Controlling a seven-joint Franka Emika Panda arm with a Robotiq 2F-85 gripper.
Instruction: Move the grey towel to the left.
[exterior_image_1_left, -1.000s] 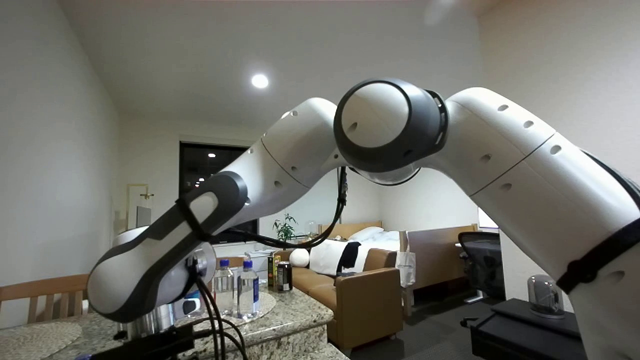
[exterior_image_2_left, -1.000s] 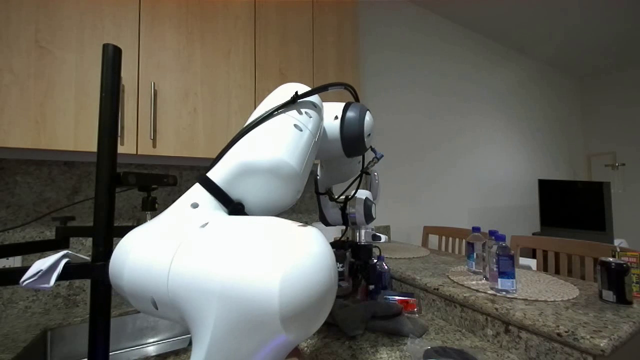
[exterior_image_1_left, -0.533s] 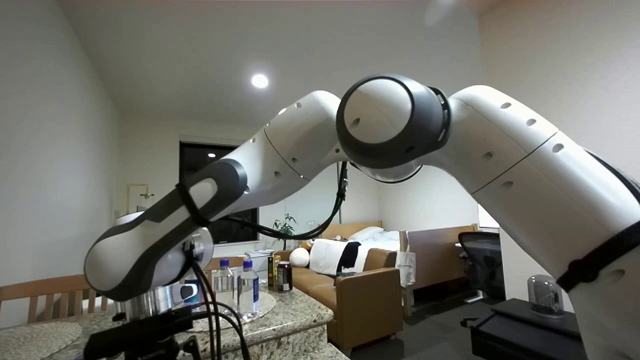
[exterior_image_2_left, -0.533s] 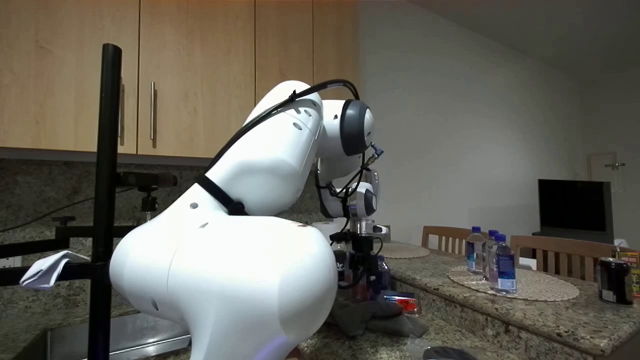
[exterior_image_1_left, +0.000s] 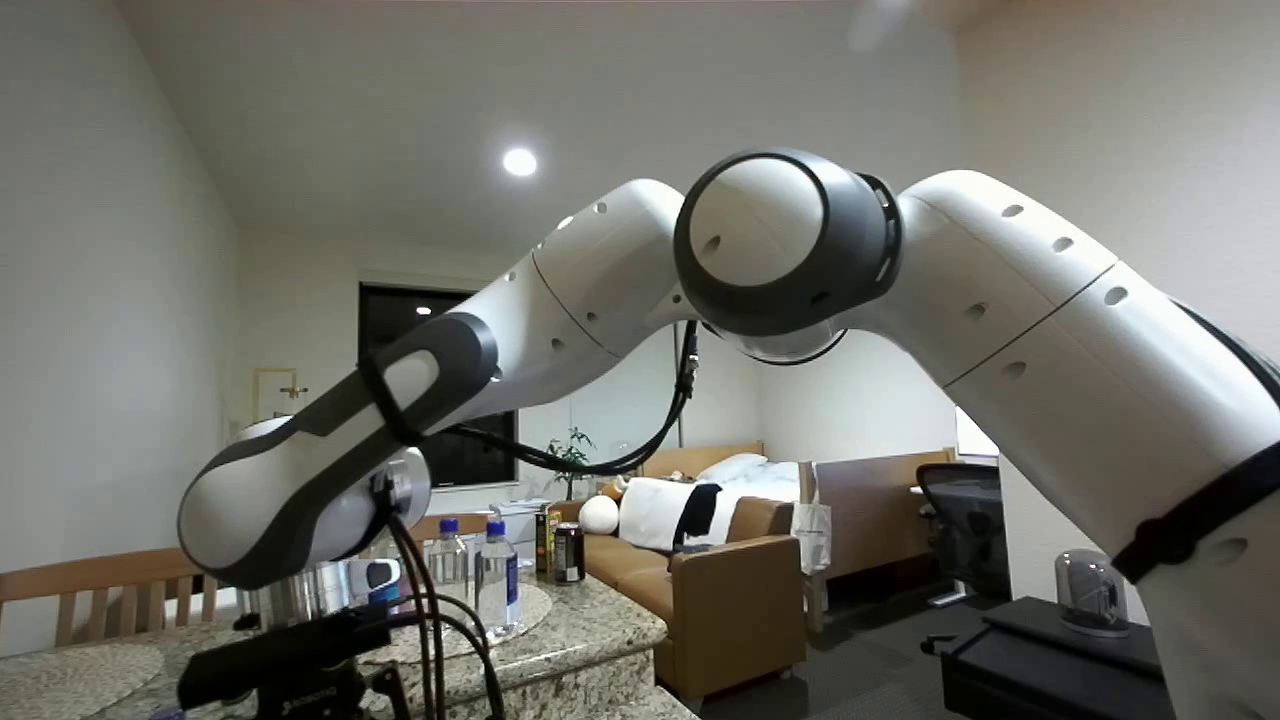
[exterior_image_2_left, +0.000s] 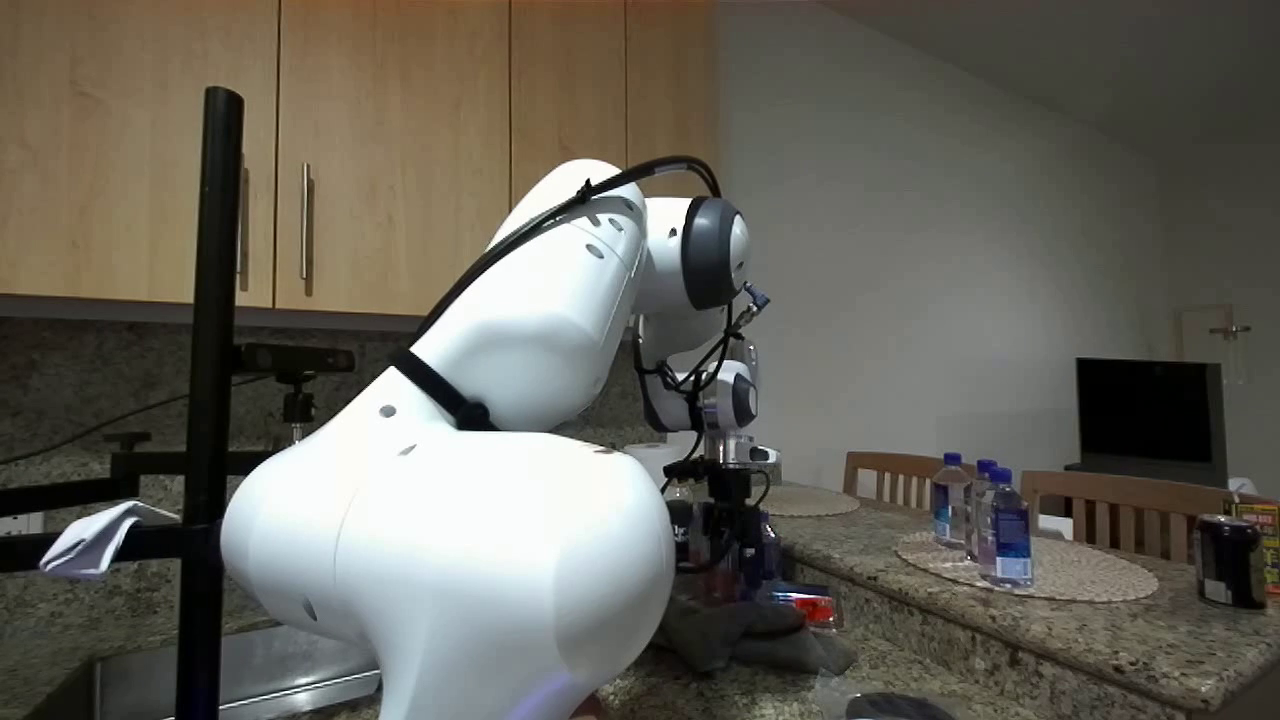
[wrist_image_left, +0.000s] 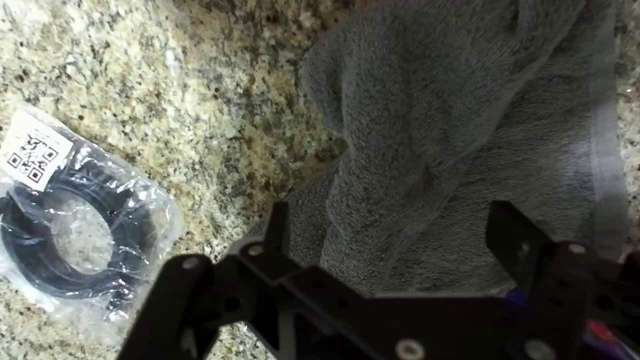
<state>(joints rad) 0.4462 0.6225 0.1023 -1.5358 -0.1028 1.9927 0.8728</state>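
Observation:
The grey towel (wrist_image_left: 410, 115) lies crumpled on the granite counter, with a thick fold in its middle and a flat hemmed edge at the right of the wrist view. It also shows in an exterior view (exterior_image_2_left: 750, 637), below the gripper. My gripper (wrist_image_left: 390, 210) is open with nothing between its fingers. In the wrist view its fingers stand wide apart over the towel's lower part. In an exterior view the gripper (exterior_image_2_left: 735, 545) hangs pointing down above the towel, apart from it. In the exterior view with the sofa, the towel is out of view.
A clear bag with a black coil (wrist_image_left: 117, 235) lies left of the towel in the wrist view. A red packet (exterior_image_2_left: 812, 606) and a dark bottle (exterior_image_2_left: 768, 550) stand close behind the towel. Water bottles (exterior_image_2_left: 1012, 530) and a black can (exterior_image_2_left: 1228, 562) stand on the raised counter.
My gripper has risen away from the towel, mostly in the first half second, and only slightly since. The towel has not visibly moved.

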